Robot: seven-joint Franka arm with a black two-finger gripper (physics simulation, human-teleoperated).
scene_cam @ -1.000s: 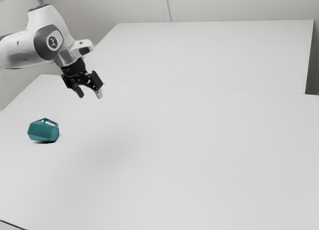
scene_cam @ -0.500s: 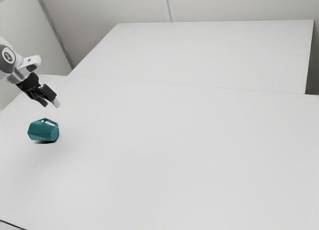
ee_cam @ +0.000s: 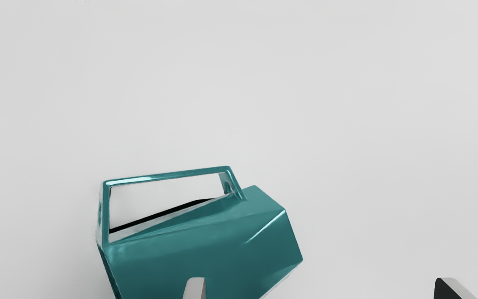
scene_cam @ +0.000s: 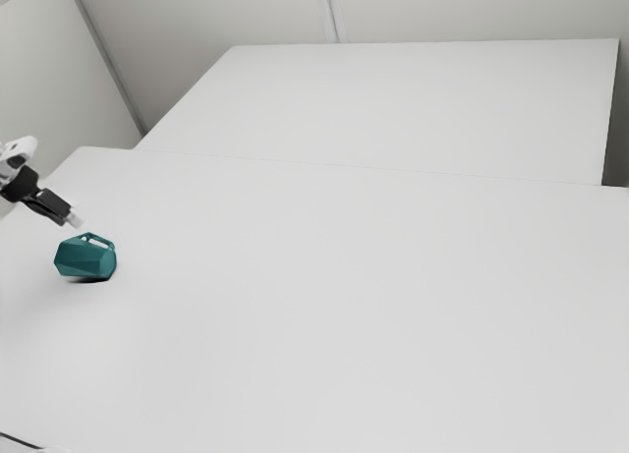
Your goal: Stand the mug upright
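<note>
The mug (scene_cam: 86, 259) lies on its side on the white table (scene_cam: 344, 306), near the edge of the exterior view's left, so it is not upright. It is blue-green, with flat faces on its body. Its handle (ee_cam: 168, 173) is a squared loop, and in the exterior view it points upward and away from the camera. I cannot tell surely which end is the mouth.

The gripper (scene_cam: 75, 220) is open and holds nothing. It is just beside the mug in the exterior view, with a narrow gap seen between its tip and the handle, and it is tilted downward. In the wrist view the two fingers stand wide apart: one finger (ee_cam: 195, 288) covers a small part of the mug's body, and the other finger (ee_cam: 450, 288) is well apart from the mug, in front of the bare tabletop.
</note>
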